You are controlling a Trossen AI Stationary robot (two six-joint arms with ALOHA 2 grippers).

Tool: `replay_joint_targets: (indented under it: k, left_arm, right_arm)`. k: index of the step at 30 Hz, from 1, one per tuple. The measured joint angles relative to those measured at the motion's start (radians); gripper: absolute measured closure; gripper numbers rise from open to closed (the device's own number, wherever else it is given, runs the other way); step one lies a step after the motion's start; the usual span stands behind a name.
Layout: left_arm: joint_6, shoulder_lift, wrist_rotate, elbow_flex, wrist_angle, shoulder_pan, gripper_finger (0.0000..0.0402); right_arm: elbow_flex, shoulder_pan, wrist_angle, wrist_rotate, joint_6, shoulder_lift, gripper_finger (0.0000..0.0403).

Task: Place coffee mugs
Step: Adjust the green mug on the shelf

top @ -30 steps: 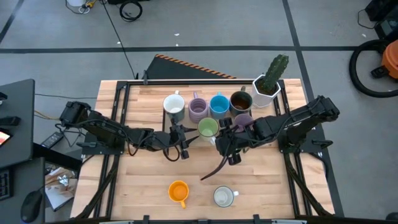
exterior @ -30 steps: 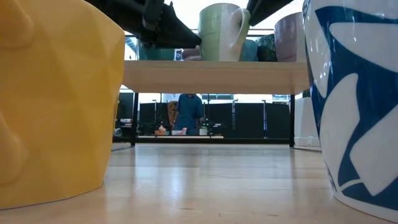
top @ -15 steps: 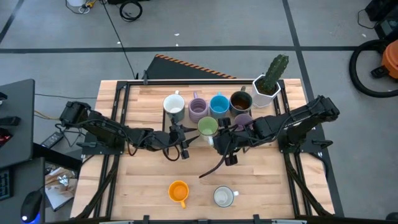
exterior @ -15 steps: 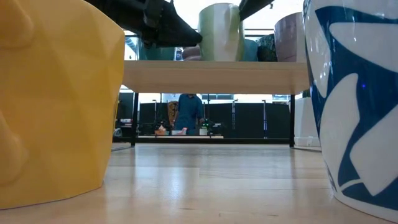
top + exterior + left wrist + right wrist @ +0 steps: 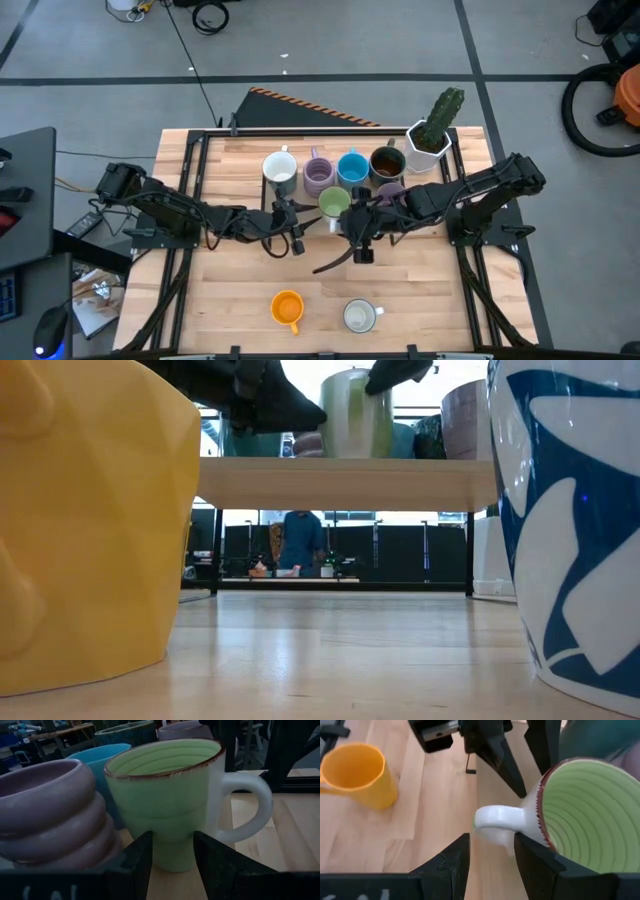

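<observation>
The green mug [image 5: 334, 203] stands upright on the raised wooden shelf [image 5: 350, 482], just in front of a row of white [image 5: 280, 172], lavender [image 5: 318, 176], blue [image 5: 352, 168] and dark brown [image 5: 386, 162] mugs. A second lavender mug [image 5: 391, 191] is on its right. My left gripper [image 5: 172, 857] reaches in level from the left and is part open at the green mug's left side. My right gripper [image 5: 491, 852] slants down from the right with the mug's white handle between its fingers. An orange mug [image 5: 287, 306] and a white mug [image 5: 359, 316] stand near the front edge. My left gripper has its two fingertips at the green mug's left side, with nothing between them, coming level from the table's left. The mug stands upright with its foot on the wood. My right gripper has the handle's loop [image 5: 492, 822] between its two fingers, slanting down from the right; whether both fingers touch it I cannot tell.
A white planter with a cactus [image 5: 432, 132] stands at the row's right end. The lavender mug [image 5: 47, 820] and blue mug [image 5: 102, 760] crowd the green mug on its far side. Bare wood lies between the arms and the two front mugs.
My right gripper has rolled about its own axis and shifted slightly toward the table's left. In the low view the green mug's handle, earlier in profile on its right, no longer shows there; the mug has turned about where it stands.
</observation>
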Motion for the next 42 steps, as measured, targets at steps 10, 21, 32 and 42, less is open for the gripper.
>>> replay_joint_targets:
  k: [10,21,32,42]
  left_arm:
    - [0.0,0.0,0.002,0.0,0.002,-0.001,0.0253]
    - [0.0,0.0,0.001,0.0,-0.003,-0.001,0.0253]
    - [-0.001,0.0,0.055,0.0,0.01,0.019,0.0253]
    - [-0.001,0.001,0.082,0.0,0.04,0.023,0.0253]
  right_arm:
    - [0.0,-0.021,-0.004,-0.044,0.046,0.0,0.0243]
    - [0.008,-0.019,-0.115,-0.043,0.097,-0.034,0.0243]
    - [0.149,0.023,-0.259,0.019,0.067,-0.037,0.0243]
    - [0.191,0.014,-0.33,0.054,0.045,-0.036,0.0243]
